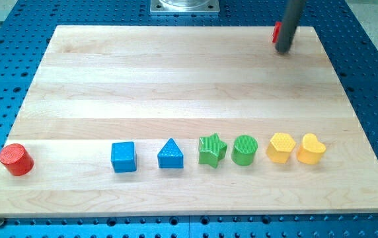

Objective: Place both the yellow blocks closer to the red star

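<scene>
1. Camera view, the task's things: the yellow hexagon block (281, 147) and the yellow heart block (311, 149) stand side by side, touching or very nearly so, on the pale wooden tabletop (176, 79). Both are bright yellow with finely ribbed top faces. They form the right-hand end of a row of blocks.
2. Only a small sliver of the red block (276, 32) shows. The rest is hidden behind the rod, so its star shape cannot be made out.
3. The arm's pose: the dark rod (290, 20) comes down from the view's top edge, leaning slightly. The tip (283, 50) sits on the tabletop near the far right corner. The rod is a plain bar with no jaws, and it clasps nothing.
4. Relative to the tip: the red block lies just to the view's left of the rod and slightly above the tip. It seems to touch the rod.
5. Both yellow blocks lie well apart from the tip, far toward the view's bottom. The hexagon is almost straight below the tip, and the heart is below and a little to the right.
6. The rest of the row runs down and to the left from the tip: a green cylinder (244, 150), a green star (212, 149), a blue triangle (170, 154) and a blue cube (123, 157).
7. A red cylinder (16, 159) stands alone, farthest from the tip, at the tabletop's lower left.
</scene>
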Available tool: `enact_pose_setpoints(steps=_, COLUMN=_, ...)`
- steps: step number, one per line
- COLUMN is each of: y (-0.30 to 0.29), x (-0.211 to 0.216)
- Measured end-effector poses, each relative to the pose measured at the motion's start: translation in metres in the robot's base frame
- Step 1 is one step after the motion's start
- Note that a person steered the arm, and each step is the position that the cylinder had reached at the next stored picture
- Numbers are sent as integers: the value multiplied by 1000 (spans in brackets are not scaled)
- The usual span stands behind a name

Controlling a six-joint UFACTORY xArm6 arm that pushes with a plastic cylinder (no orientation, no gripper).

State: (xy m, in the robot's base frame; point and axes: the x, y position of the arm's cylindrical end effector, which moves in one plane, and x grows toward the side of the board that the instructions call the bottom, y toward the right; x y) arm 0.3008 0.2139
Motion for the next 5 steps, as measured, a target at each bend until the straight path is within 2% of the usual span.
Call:
enact_pose_setpoints(steps=1, y=45, x=88)
enact_pose_setpoints(steps=2, y=48, x=194)
enact_pose_setpoints(steps=3, y=10, x=273)
enact_pose_setpoints(steps=4, y=-22, x=248)
enact_pose_setpoints(steps=5, y=-18, x=178)
